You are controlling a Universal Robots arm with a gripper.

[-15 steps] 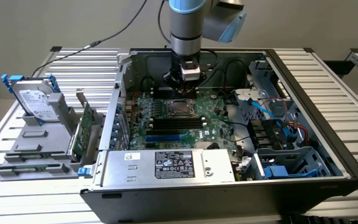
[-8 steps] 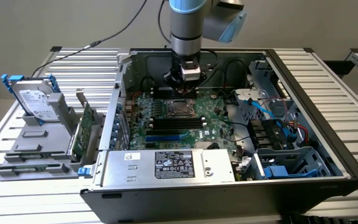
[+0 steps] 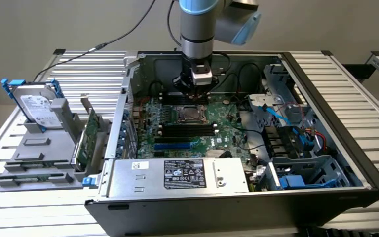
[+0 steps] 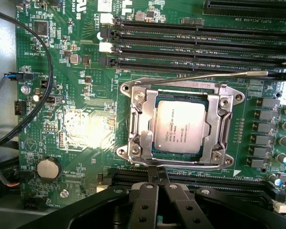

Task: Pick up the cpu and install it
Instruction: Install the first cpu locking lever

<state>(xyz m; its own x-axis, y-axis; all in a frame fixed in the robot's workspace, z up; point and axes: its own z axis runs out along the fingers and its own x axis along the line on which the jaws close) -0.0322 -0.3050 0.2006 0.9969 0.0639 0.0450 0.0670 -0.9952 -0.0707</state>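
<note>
**Exterior view.** The arm (image 3: 196, 29) stood over the open computer case (image 3: 347, 163). The jaws hung just above the motherboard (image 3: 176, 136), with the cpu (image 3: 191, 114) close below them. A hard drive (image 3: 37, 106) and a green card (image 3: 91, 133) stood close together on the counter (image 3: 31, 212).

**Wrist view.** The jaws were together and gripped nothing. The cpu (image 4: 181, 126) lay flat just ahead of them, metal top up, square with no long axis, inside the socket frame (image 4: 133, 119). A lever (image 4: 214, 76) and the memory slots (image 4: 205, 38) lay beyond it.

The exterior view looks down from well back at the gripper (image 3: 194, 94) inside the computer case (image 3: 334, 128). The wrist view, close behind the gripper (image 4: 157, 174), faces the socket (image 4: 138, 129) beneath it, which both views share (image 3: 191, 114).
</note>
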